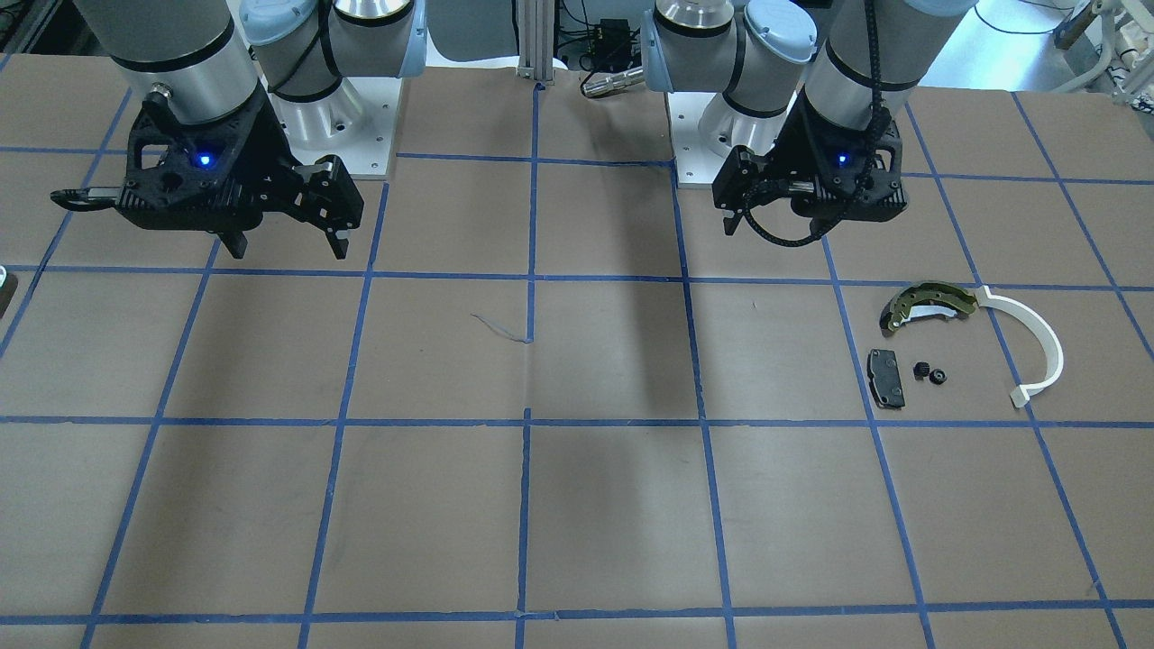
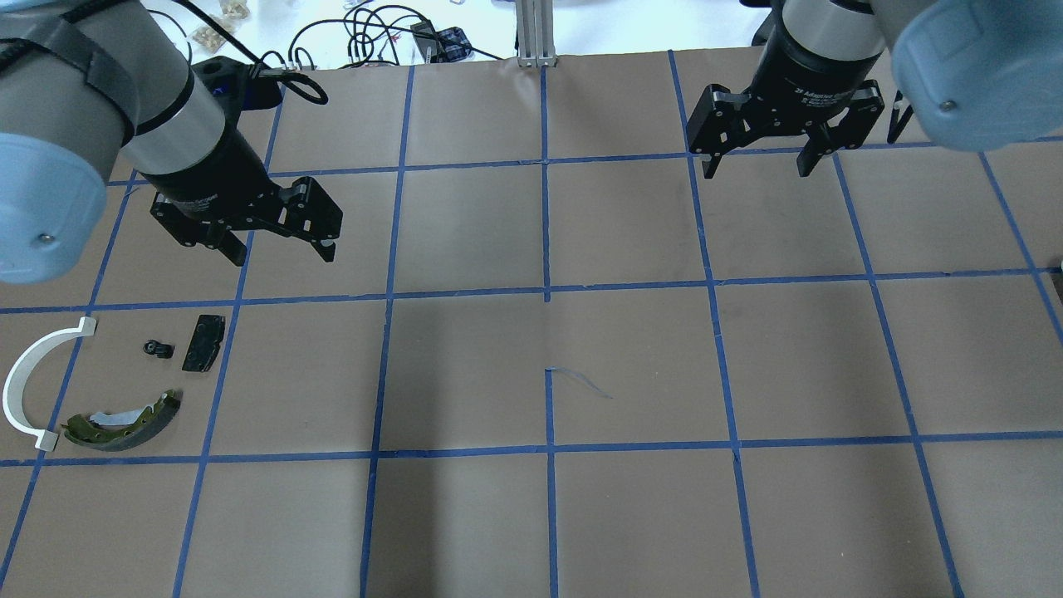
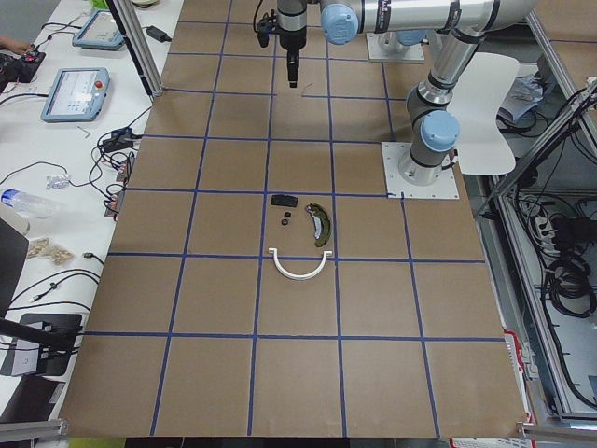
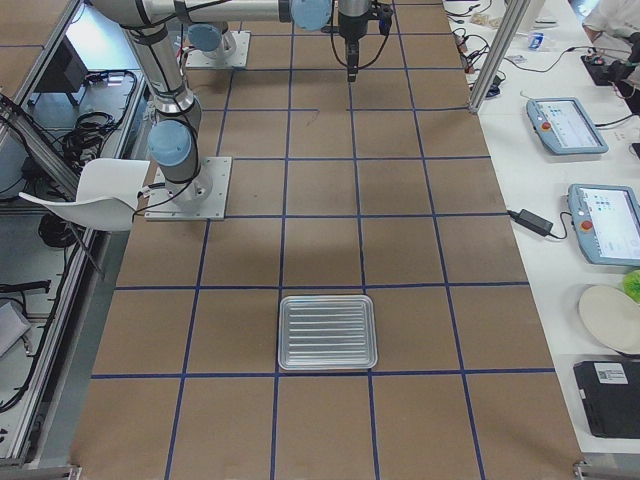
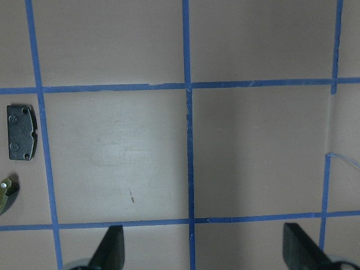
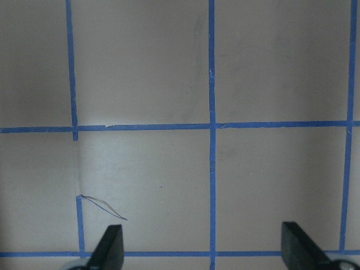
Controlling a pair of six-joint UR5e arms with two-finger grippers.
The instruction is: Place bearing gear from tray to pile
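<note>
The pile lies at the table's left end: an olive-gold brake shoe (image 2: 124,419), a white plastic arc (image 2: 25,382), a black rectangular pad (image 2: 203,342) and two tiny black round pieces (image 2: 158,349). My left gripper (image 2: 282,252) hangs open and empty above the table, just beyond the pad. In the left wrist view the gripper (image 5: 205,250) is open, and the pad (image 5: 21,132) shows at the left edge. My right gripper (image 2: 757,170) is open and empty at the far right. The silver tray (image 4: 327,332) shows only in the exterior right view, with no part visible in it.
The table is brown paper with a blue tape grid (image 2: 546,286). Cables and small devices (image 2: 374,37) lie beyond the table's far edge. Both arm bases (image 1: 361,117) stand at the robot's side. Tablets and a plate (image 4: 605,225) sit on the side bench.
</note>
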